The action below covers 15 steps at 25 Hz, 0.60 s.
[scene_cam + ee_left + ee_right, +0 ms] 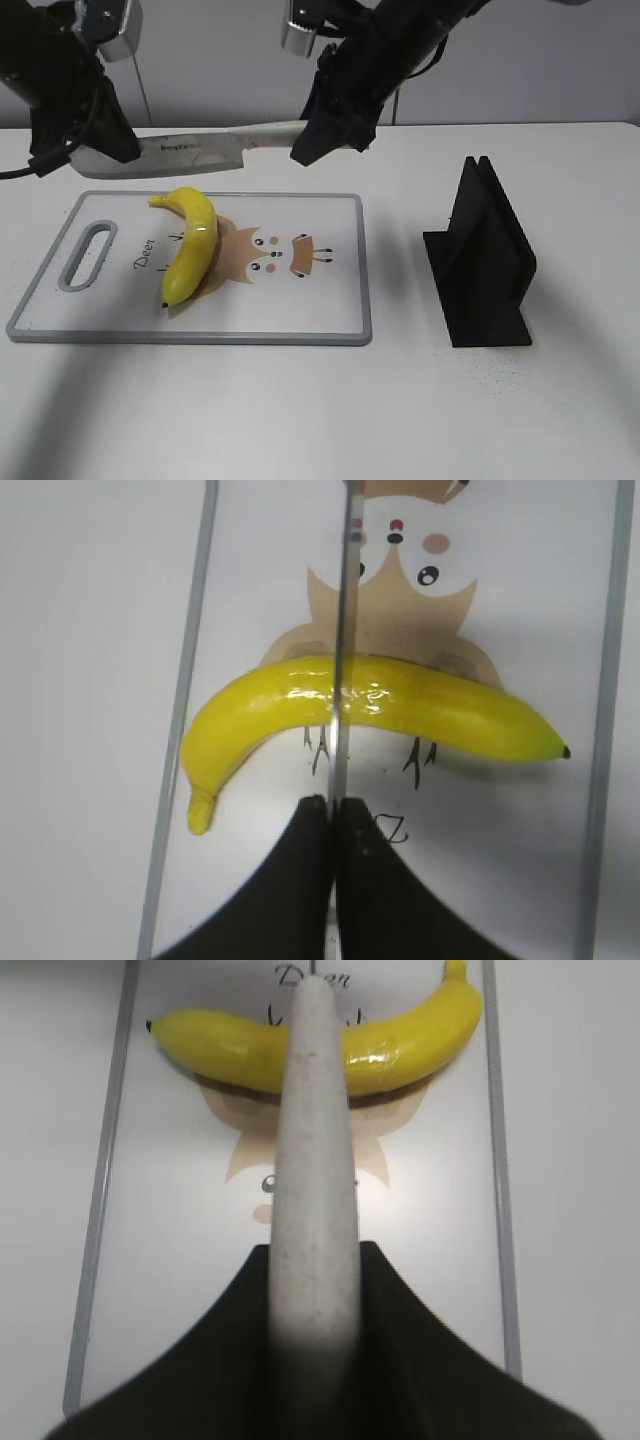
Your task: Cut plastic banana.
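outside, the plastic banana (190,245) lies on the cutting board (300,310), with a black stand (487,262) well apart to its right. a knife (190,152) hangs above the board's far edge, left gripper (95,145) pinching the blade end, right gripper (325,135) pinching the handle. left wrist: fingers (300,880) pressed onto the thin blade edge (343,680) over the banana (450,715). right wrist: fingers (420,1360) clamp the pale handle (315,1160).

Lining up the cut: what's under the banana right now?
The plastic banana lies on the cutting board, across its printed deer cartoon, hiding part of the drawing. The knife, held at both ends by the left claw and right claw, hangs above it.
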{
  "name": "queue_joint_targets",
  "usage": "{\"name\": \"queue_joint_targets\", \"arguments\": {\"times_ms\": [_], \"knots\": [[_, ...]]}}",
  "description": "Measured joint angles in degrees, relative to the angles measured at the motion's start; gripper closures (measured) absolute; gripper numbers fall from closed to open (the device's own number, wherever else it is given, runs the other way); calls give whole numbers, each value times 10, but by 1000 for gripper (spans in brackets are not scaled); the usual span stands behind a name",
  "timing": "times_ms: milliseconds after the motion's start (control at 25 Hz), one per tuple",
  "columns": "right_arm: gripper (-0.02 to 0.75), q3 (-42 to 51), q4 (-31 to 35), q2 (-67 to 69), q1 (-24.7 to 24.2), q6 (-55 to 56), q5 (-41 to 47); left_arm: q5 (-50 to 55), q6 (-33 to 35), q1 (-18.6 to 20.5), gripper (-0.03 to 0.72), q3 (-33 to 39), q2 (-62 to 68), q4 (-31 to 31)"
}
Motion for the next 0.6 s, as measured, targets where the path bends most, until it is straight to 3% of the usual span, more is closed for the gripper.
{"name": "queue_joint_targets", "arguments": {"times_ms": [600], "knots": [[554, -2, -61, 54, 0, 15, 2, -48, -5, -29, 686, 0, 75, 4]]}}
